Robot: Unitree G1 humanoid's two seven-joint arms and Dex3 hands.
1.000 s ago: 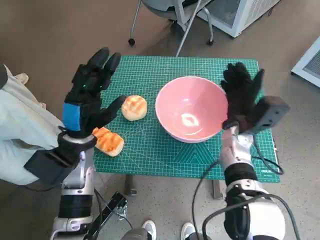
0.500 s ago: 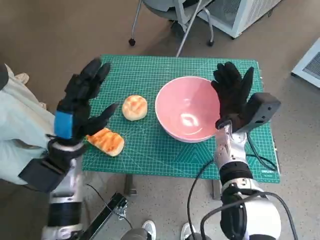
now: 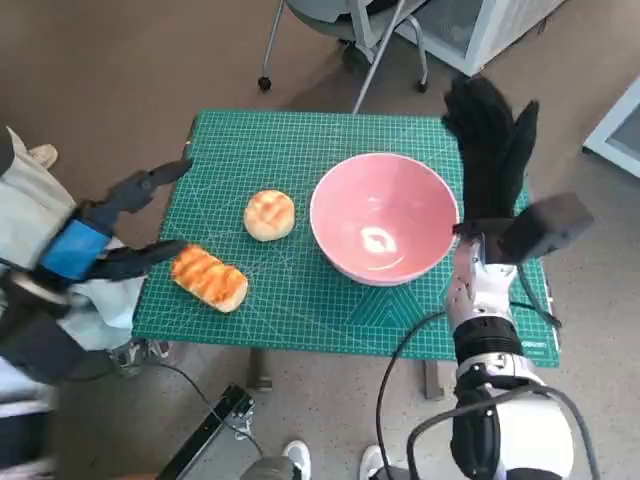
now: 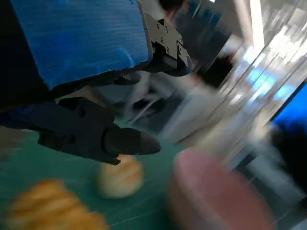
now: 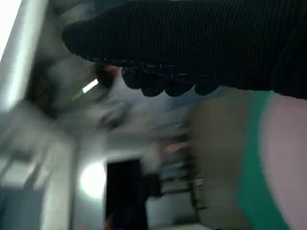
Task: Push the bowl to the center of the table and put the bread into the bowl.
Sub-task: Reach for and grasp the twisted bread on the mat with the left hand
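Hazard entry: your bowl sits right of centre on the mat, two breads, a round bun and a long roll, beside it untouched; both left hand and right hand hover spread and empty, so a hard shove may tip or overshoot the bowl.

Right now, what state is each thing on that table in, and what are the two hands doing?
Pink bowl: upright, empty, on the green mat.
Round bun: on the mat, left of the bowl, not touching it.
Long bread: lying near the mat's front left edge.
Left hand: holds nothing, fingers apart.
Right hand: holds nothing, raised beside the bowl.
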